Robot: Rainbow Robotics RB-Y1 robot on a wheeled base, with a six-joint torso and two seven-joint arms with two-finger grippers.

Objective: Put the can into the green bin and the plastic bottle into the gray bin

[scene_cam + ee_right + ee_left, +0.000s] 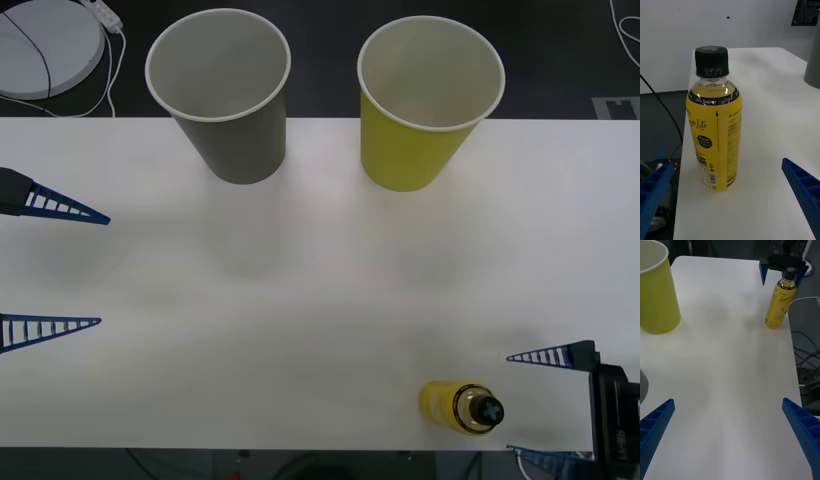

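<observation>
The plastic bottle stands upright near the table's front edge on the right, yellow with a black cap. My right gripper is open just to the right of it, one blue finger on either side of the line to the bottle, not touching it. At the back of the table stand the gray bin and, to its right, the green bin, both upright and showing white insides. My left gripper is open at the table's left edge, holding nothing. The can is out of view.
The white table is bare between the bins and the bottle. A white round device with cables lies on the floor behind the table's back left corner. Cables hang beside the table's front edge.
</observation>
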